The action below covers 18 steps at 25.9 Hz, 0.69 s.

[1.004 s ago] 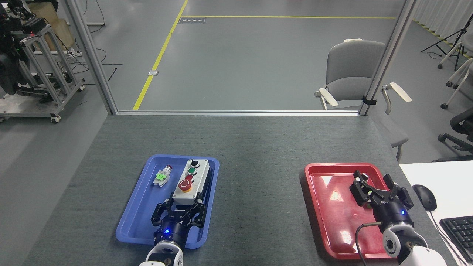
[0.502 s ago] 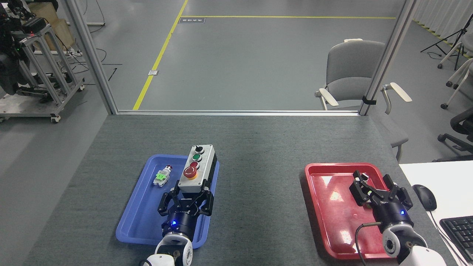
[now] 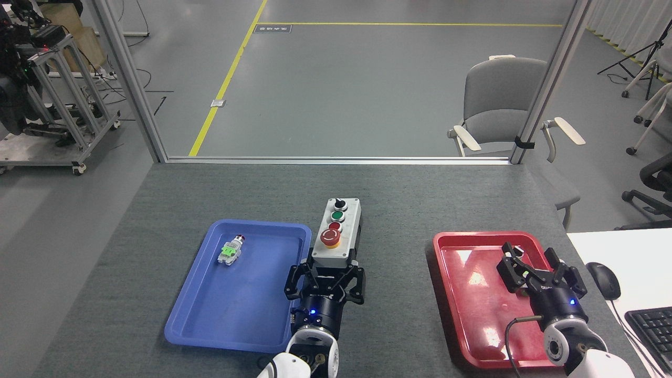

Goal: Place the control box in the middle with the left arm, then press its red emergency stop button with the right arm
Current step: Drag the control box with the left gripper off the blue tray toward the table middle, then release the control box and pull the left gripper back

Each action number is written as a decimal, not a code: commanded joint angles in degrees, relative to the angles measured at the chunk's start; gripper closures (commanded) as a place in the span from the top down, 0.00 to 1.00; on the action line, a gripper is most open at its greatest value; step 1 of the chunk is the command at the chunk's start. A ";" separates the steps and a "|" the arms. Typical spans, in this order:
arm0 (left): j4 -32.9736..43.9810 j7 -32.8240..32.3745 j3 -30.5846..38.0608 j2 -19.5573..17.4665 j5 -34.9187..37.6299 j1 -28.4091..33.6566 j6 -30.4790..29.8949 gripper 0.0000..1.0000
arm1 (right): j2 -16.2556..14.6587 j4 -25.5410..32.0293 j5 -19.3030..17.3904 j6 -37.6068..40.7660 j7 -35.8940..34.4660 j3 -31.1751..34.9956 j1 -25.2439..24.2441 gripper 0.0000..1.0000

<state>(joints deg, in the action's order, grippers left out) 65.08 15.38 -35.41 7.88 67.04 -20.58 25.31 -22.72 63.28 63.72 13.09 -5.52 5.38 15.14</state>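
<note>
The control box (image 3: 338, 231) has a light grey lid and a black base, with a row of a black knob, a green button and red buttons. It hangs above the dark grey tabletop just right of the blue tray (image 3: 210, 315), its long side pointing away from me. My left gripper (image 3: 326, 274) is shut on its near end. The red emergency stop button (image 3: 331, 237), round with a yellow collar, is the button nearest that gripper. My right gripper (image 3: 538, 265), with a looping black cable, stands open over the red tray (image 3: 467, 325), holding nothing.
A small white-and-green switch part (image 3: 230, 252) lies in the blue tray's far left. A white desk with a mouse (image 3: 604, 280) and a keyboard (image 3: 651, 328) is at the right edge. A metal frame rail (image 3: 336, 160) borders the table's far edge, with a grey chair (image 3: 499, 105) behind.
My left gripper has lifted the control box out of the blue tray and carried it right, past the tray's right rim. The right arm has not moved.
</note>
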 commanded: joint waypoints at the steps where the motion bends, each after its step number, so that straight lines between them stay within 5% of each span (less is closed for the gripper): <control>1: -0.39 0.88 -7.04 0.03 -4.11 -0.52 3.43 0.00 | 0.05 0.00 0.00 0.01 -0.02 0.07 0.07 1.00; 5: -1.97 2.29 -12.58 0.03 -7.62 -0.52 6.51 0.00 | -0.04 0.00 0.09 0.01 -0.02 0.16 0.24 1.00; 18: -8.39 5.45 -15.13 0.03 -11.14 -0.52 7.39 0.00 | 0.40 0.26 0.00 0.01 -0.02 0.51 -0.20 1.00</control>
<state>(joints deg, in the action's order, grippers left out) 58.46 18.95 -50.44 7.91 56.32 -21.10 32.44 -22.33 63.53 63.72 13.11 -5.32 5.63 14.97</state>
